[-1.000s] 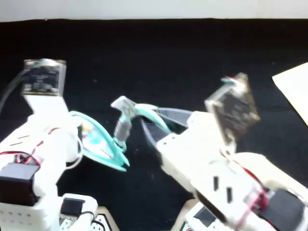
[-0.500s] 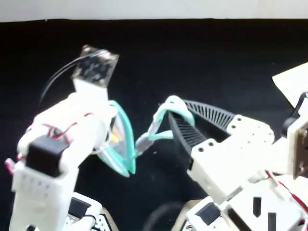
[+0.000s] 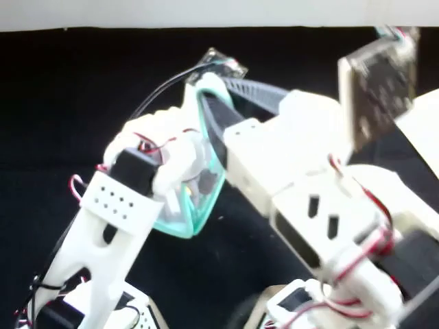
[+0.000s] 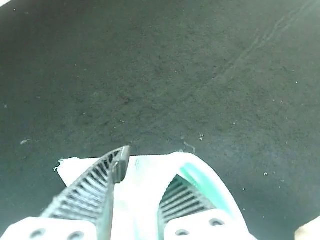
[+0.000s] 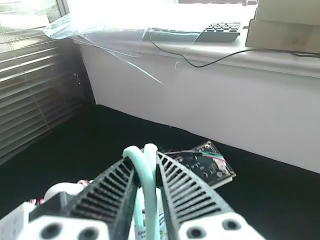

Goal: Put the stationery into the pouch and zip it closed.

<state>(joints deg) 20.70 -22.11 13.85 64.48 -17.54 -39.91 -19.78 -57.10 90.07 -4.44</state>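
1. The right gripper [image 5: 145,156] has its two dark ribbed fingers [image 5: 115,185] pressed together on a loop of teal rim.
2. That rim belongs to the clear, teal-rimmed plastic pouch [image 3: 185,229]. The pouch hangs off the table between the two arms, near the middle of the high view.
3. The left gripper [image 4: 150,165] is clamped on the pouch as well, with pale pouch material and teal rim between its fingers.
4. A dark circuit board [image 5: 200,162] on the left arm's wrist sits just beyond the right gripper's fingertips.
5. Count: two white arms, two grippers, one pouch.
6. Contents: a greyish shape shows through the pouch's clear wall in the high view. I cannot tell what it is.
7. Room: the arms stand just beside each other at the pouch. The black cloth-covered table [image 3: 82,103] stretches away to the left of them. It runs back to a white wall strip [image 3: 206,14] at the far edge.
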